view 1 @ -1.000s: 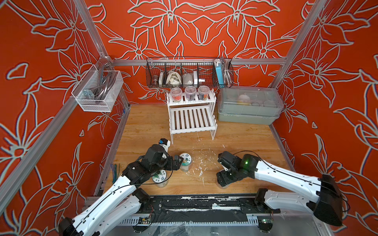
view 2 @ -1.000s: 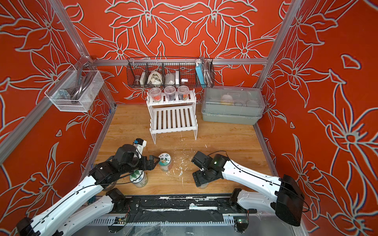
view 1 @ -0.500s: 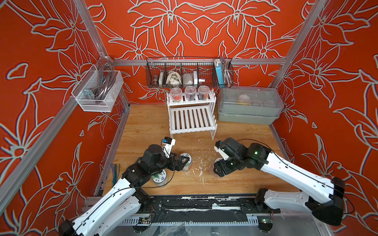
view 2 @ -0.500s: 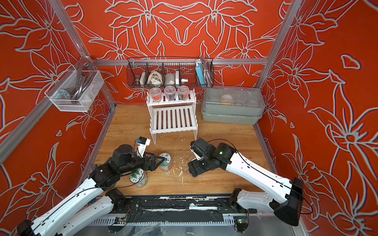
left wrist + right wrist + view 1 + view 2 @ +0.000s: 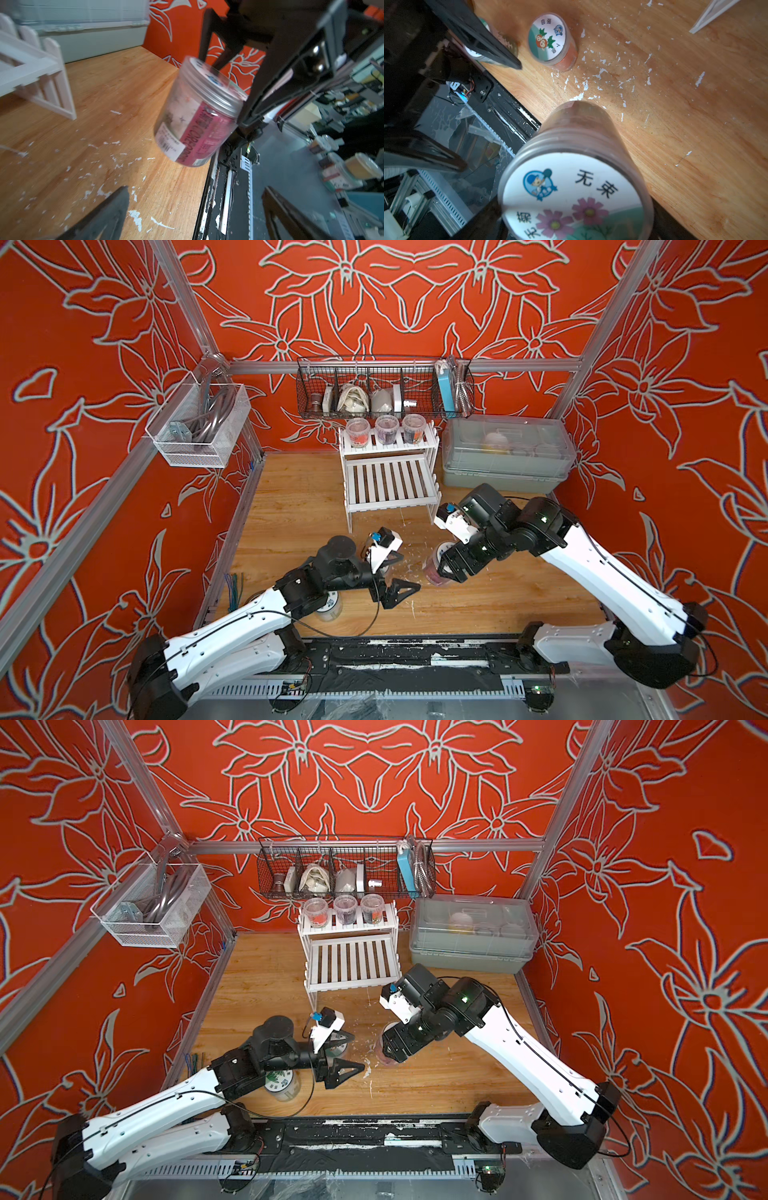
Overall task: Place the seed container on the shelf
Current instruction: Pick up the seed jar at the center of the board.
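My right gripper (image 5: 446, 572) is shut on the seed container (image 5: 435, 569), a clear jar with a pink label and a flower-printed lid (image 5: 571, 187). It hangs tilted well above the wooden table, in front of the shelf (image 5: 390, 481). The shelf is a white two-tier slatted rack at the back; three jars (image 5: 386, 429) stand on its upper tier and its lower tier is bare. My left gripper (image 5: 409, 571) is open and holds nothing, a short way left of the held container (image 5: 197, 112). In the left wrist view the shelf's leg (image 5: 62, 97) shows.
An orange-labelled jar (image 5: 550, 39) and a green-labelled jar (image 5: 328, 605) stand on the table under my left arm. A grey lidded box (image 5: 505, 456) sits right of the shelf. A black wire basket (image 5: 384, 389) hangs above it, a mesh basket (image 5: 199, 423) on the left wall.
My right arm has moved slightly toward the shelf with the container in its grip, rising. My left gripper has shifted right past the orange-labelled jar and stayed open.
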